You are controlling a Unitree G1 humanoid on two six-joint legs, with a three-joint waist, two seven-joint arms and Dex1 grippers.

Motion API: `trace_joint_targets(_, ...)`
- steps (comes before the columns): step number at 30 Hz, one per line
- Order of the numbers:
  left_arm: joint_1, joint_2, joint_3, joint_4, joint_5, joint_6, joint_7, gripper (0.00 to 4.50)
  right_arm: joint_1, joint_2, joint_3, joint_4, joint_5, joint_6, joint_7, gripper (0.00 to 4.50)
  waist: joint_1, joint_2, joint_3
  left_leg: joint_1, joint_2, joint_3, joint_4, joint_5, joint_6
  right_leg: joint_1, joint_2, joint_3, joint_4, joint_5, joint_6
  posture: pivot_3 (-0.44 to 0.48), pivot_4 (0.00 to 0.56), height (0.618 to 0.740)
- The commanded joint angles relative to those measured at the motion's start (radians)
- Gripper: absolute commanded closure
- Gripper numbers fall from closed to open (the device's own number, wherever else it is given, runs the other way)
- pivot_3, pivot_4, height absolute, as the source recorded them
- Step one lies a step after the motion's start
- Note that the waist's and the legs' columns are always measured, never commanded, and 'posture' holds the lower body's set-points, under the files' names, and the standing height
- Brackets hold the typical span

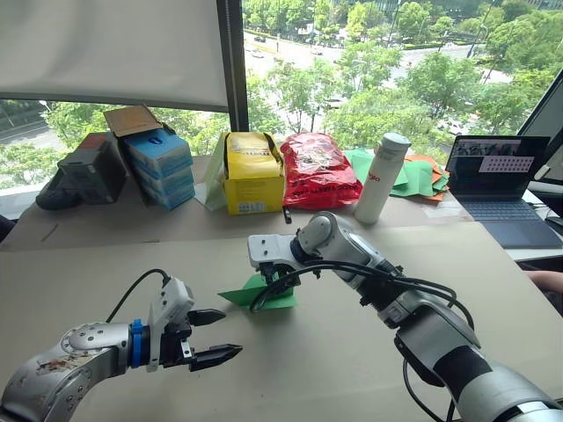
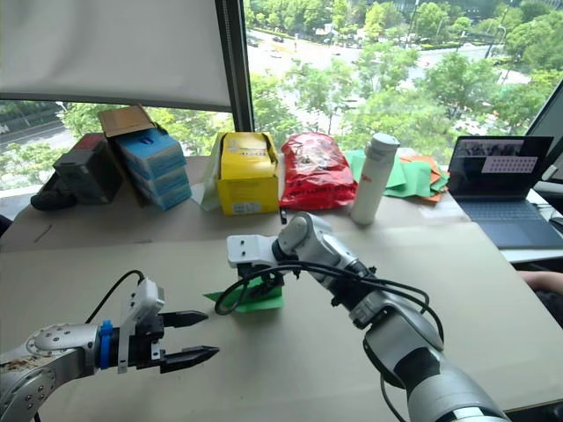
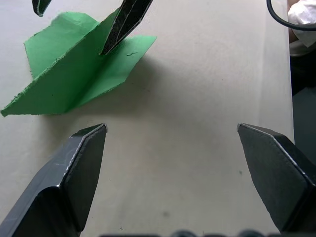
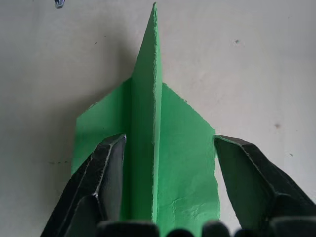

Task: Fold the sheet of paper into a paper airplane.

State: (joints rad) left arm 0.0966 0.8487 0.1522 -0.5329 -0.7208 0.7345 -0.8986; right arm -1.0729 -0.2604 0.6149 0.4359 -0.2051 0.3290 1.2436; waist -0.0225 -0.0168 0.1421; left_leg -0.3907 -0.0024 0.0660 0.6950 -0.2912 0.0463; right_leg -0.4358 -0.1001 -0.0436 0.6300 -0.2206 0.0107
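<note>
Green paper airplane (image 4: 148, 148) is lying on the counter (image 1: 369, 264), its raised keel sitting between the right gripper (image 4: 168, 148)'s open fingers. Left gripper (image 1: 215, 336) is hovering nearby, fingers open. Closing off-centre risks crushing a wing.

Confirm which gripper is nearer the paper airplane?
Right. The right gripper is open, its fingers straddling the paper airplane; the left gripper is open, short of it, apart.
</note>
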Motion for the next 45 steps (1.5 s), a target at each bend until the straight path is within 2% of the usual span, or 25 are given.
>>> trace_joint_targets(1,0.007,-0.002,0.021,0.000,0.013,-0.043,-0.019,0.00,0.003,0.007,-0.008,-0.005,-0.008,-0.026,-0.009,2.88,-0.001,0.000,0.000,0.000,0.000,0.000,0.000,0.000,0.000,0.000,0.000,0.000,0.000,0.000,0.000,0.000,0.150,0.740)
trace_joint_targets(5,0.013,-0.001,0.021,0.014,0.030,-0.070,-0.031,0.00,0.015,0.008,-0.004,-0.012,-0.016,-0.026,-0.009,4.29,-0.001,0.000,0.000,0.000,0.000,0.000,0.000,0.000,0.000,0.000,0.000,0.000,0.000,0.000,0.000,0.000,0.150,0.740)
trace_joint_targets(6,0.010,-0.002,0.020,0.017,0.034,-0.078,-0.032,0.00,0.018,0.008,-0.003,-0.015,-0.017,-0.024,-0.008,4.45,-0.002,0.000,0.000,0.000,0.000,0.000,0.000,0.000,0.000,0.000,0.000,0.000,0.000,0.000,0.000,0.000,0.150,0.740)
trace_joint_targets(12,-0.008,-0.009,0.009,0.031,0.055,-0.119,-0.036,0.00,0.041,0.003,-0.011,-0.052,-0.010,-0.006,-0.004,4.45,-0.002,0.000,0.000,0.000,0.000,0.000,0.000,0.000,0.000,0.000,0.000,0.000,0.000,0.000,0.000,0.000,0.150,0.740)
trace_joint_targets(14,-0.021,-0.020,0.004,0.034,0.065,-0.132,-0.034,0.00,0.057,-0.013,-0.053,-0.098,0.012,0.033,-0.019,4.45,-0.002,0.000,0.000,0.000,0.000,0.000,0.000,0.000,0.000,0.000,0.000,0.000,0.000,0.000,0.000,0.000,0.150,0.740)
trace_joint_targets(20,-0.097,-0.033,-0.024,-0.024,0.090,-0.134,0.015,0.00,0.149,-0.148,-0.194,-0.309,0.068,0.226,-0.041,4.45,0.013,0.000,0.000,-0.003,-0.001,-0.001,0.000,0.000,0.000,-0.001,-0.003,-0.002,0.000,0.000,0.000,0.000,0.150,0.740)
trace_joint_targets(24,-0.165,-0.047,-0.029,-0.060,0.054,-0.091,0.049,0.00,0.199,-0.245,-0.305,-0.415,0.099,0.402,-0.087,4.45,0.011,0.000,0.000,-0.003,-0.001,-0.001,0.001,0.000,0.001,-0.001,-0.004,-0.003,0.000,0.000,0.000,0.000,0.150,0.740)
trace_joint_targets(27,-0.204,-0.057,-0.042,-0.071,0.039,-0.071,0.058,0.00,0.242,-0.319,-0.398,-0.470,0.088,0.544,-0.171,4.45,0.011,0.000,0.000,-0.004,-0.001,0.000,0.000,0.000,0.001,-0.001,-0.003,-0.003,0.000,0.000,0.000,0.000,0.150,0.740)
trace_joint_targets(31,-0.227,-0.062,-0.054,-0.075,0.030,-0.070,0.056,0.00,0.282,-0.398,-0.452,-0.503,0.062,0.640,-0.276,4.45,0.010,0.000,0.000,-0.004,-0.001,0.001,0.001,0.000,0.002,-0.001,-0.001,-0.002,-0.001,0.000,0.000,0.000,0.150,0.740)
trace_joint_targets(33,-0.241,-0.072,-0.065,-0.077,0.028,-0.072,0.059,0.00,0.289,-0.414,-0.507,-0.497,0.050,0.709,-0.362,4.45,0.009,0.000,0.000,-0.004,0.000,0.001,0.001,0.000,0.002,-0.001,0.005,-0.001,-0.001,0.000,0.000,0.000,0.150,0.740)
trace_joint_targets(39,-0.261,-0.089,-0.092,-0.085,0.029,-0.068,0.070,0.00,0.323,-0.410,-0.592,-0.487,0.050,0.845,-0.536,4.45,0.011,0.000,0.000,-0.004,0.000,0.002,0.001,0.000,0.002,-0.001,0.008,0.001,0.000,0.000,0.000,0.000,0.150,0.740)
trace_joint_targets(42,-0.278,-0.095,-0.108,-0.086,0.028,-0.059,0.074,0.00,0.350,-0.363,-0.655,-0.466,0.054,0.920,-0.640,4.45,0.013,0.000,0.000,-0.004,0.000,0.003,0.001,0.000,0.002,-0.001,0.008,0.001,0.000,0.001,0.000,0.000,0.150,0.740)
trace_joint_targets(45,-0.287,-0.097,-0.114,-0.083,0.028,-0.054,0.073,0.00,0.373,-0.347,-0.670,-0.466,0.073,0.939,-0.685,4.45,0.013,0.000,0.000,-0.004,0.000,0.003,0.002,0.000,0.003,-0.001,0.008,0.002,0.000,0.001,0.001,0.000,0.150,0.740)
